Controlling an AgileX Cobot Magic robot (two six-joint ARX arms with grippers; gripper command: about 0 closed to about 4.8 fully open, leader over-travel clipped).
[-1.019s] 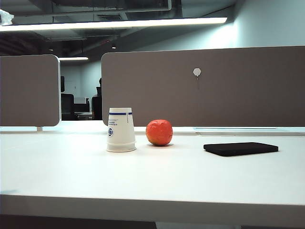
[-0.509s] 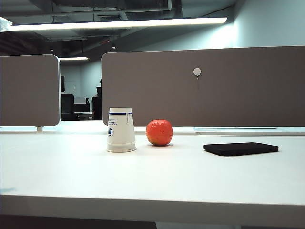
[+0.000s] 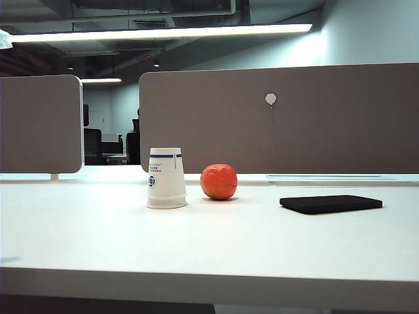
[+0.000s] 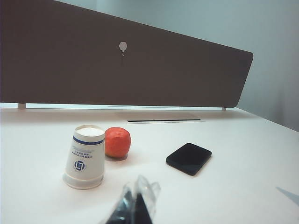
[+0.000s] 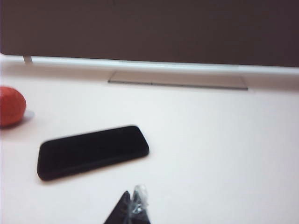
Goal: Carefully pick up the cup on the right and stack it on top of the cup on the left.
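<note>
We see only the tips of the left tool [image 4: 135,205] and right tool [image 5: 132,210], both cut off by the picture's edge. The orange fruit [image 5: 10,106] is cropped too. The cup's [image 4: 84,156] print is too small to read.

White counter [image 3: 216,242] bearing three items in a row: an inverted paper cup [image 3: 165,178] at left, a red-orange fruit [image 3: 218,181] just beside it, and a flat black phone [image 3: 330,203] well apart at right.
</note>
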